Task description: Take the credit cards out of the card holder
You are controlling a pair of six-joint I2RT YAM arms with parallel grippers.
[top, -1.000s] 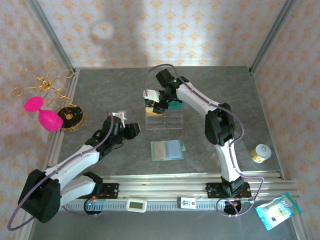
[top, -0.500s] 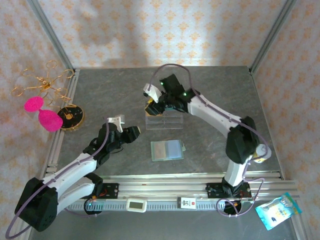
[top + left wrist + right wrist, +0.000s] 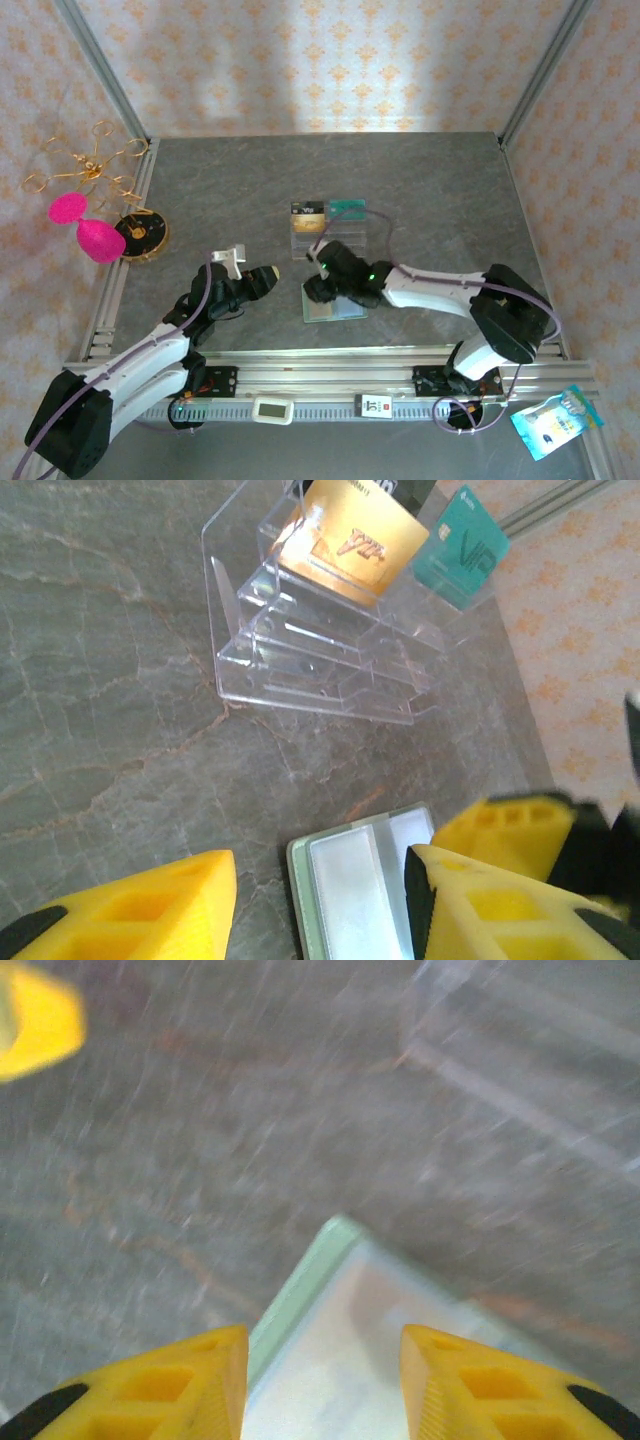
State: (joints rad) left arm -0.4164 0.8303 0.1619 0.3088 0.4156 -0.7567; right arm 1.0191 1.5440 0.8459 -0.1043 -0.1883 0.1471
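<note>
Grey marbled table (image 3: 200, 180) carries the card holder (image 3: 345, 307), lying open near the clear tray (image 3: 300, 650) where three credit cards (image 3: 345, 545) stand. Our right hand (image 3: 320, 1345) hangs spread over its corner, likely to reach inside. Our left hand (image 3: 320, 865) hovers beside it, also spread.

The card holder (image 3: 335, 1345) is blurred and cut off below.

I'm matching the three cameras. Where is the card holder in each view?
Top external: card holder at table centre, its left end under the right gripper.
Left wrist: card holder at bottom centre.
Right wrist: card holder at lower centre, corner pointing up.
Shared landmark: the veined grey table.
</note>
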